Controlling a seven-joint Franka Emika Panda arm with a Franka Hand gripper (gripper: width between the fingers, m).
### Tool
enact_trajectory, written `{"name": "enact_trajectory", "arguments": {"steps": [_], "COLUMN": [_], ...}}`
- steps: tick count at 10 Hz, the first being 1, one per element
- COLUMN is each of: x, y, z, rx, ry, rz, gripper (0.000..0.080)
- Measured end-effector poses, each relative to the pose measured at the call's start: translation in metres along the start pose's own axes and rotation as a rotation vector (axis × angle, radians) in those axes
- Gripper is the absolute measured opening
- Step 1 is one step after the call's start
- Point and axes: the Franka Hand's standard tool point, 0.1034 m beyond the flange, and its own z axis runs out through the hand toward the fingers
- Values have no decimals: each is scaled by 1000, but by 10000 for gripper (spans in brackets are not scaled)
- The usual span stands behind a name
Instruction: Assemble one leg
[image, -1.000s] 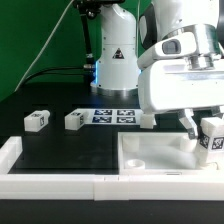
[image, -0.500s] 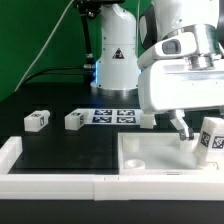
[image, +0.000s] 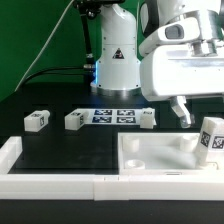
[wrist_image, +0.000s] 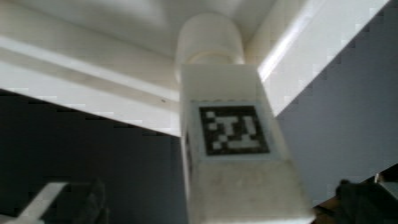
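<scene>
One leg (image: 210, 136), a chunky white block with a square tag, stands slightly tilted in the tray-shaped white piece (image: 150, 160) near its corner on the exterior view's right. My gripper (image: 190, 113) is open above and just beside it, not touching it. In the wrist view the leg (wrist_image: 231, 130) fills the middle and shows its tag. It lies beyond the dark fingertips (wrist_image: 45, 203), which stand well apart on either side. Three more legs lie on the black table: one (image: 38, 121), one (image: 76, 120) and one (image: 147, 119).
The marker board (image: 112, 116) lies between two of the loose legs. A white raised border (image: 50, 182) runs along the table's front edge and rises at the exterior view's left. The arm's white base (image: 116, 60) stands at the back.
The gripper has let go of the leg and risen away from it. The leg stays standing in the tray-shaped piece, a little tilted.
</scene>
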Motion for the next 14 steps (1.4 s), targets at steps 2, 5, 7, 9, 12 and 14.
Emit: {"name": "enact_trajectory", "arguments": {"steps": [2, 5, 7, 9, 12, 14], "x": [5, -1, 4, 4, 5, 4], "y": [6, -4, -10, -10, -4, -5], "z": [-7, -4, -4, -1, 11, 11], "rx": [-2, 34, 58, 78, 88, 88], "ry": [-9, -117, -320, -547, -637, -638], "rz": [3, 14, 104, 105, 97, 98], "gripper": [649, 649, 649, 649, 649, 649]}}
